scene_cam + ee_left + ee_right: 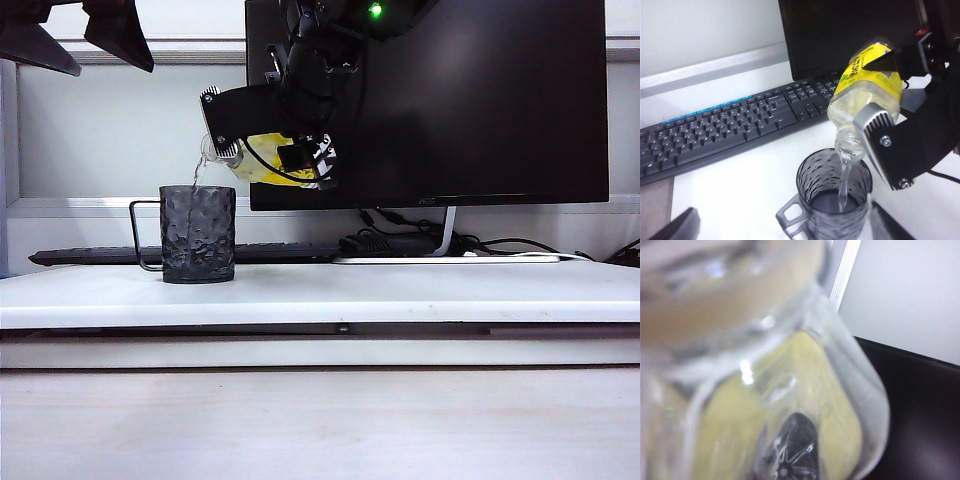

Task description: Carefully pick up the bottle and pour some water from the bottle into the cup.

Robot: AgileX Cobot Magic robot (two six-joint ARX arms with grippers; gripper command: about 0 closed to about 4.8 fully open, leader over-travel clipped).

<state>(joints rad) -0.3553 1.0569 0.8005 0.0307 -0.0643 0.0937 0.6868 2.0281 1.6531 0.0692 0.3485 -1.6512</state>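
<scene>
Right gripper (262, 135): fingers (880, 135) closed on the single bottle (262, 160), one finger pad pressed against the clear shoulder just below the yellow label, the other against the far side of the label. The bottle is held in the air, tipped with its open neck downward and toward the cup; in the right wrist view it fills nearly the whole picture as a blurred clear and yellow body (790, 405). One thin stream of water (844, 177) falls from the neck into the one cup (198, 233), where a shallow pool lies at the bottom. The neck hangs above the cup's rim, not touching it.

The cup, a dark dimpled mug with a wire handle (143, 235) pointing to the left of the exterior view, stands upright on the white counter (420, 290), near its left part and set back from the front edge. Behind it lie one black keyboard (725, 127) and one dark monitor (480, 100) on a stand; cables gather at the stand's foot.

Left gripper (80, 40): fingers spread wide and empty, raised at the upper left corner of the exterior view, well apart from cup and bottle. Their two dark tips (677, 227) frame the lower edge of the left wrist view.

Open room: the counter in front of the cup and all along its right part is bare, as is the strip between cup and front edge.
</scene>
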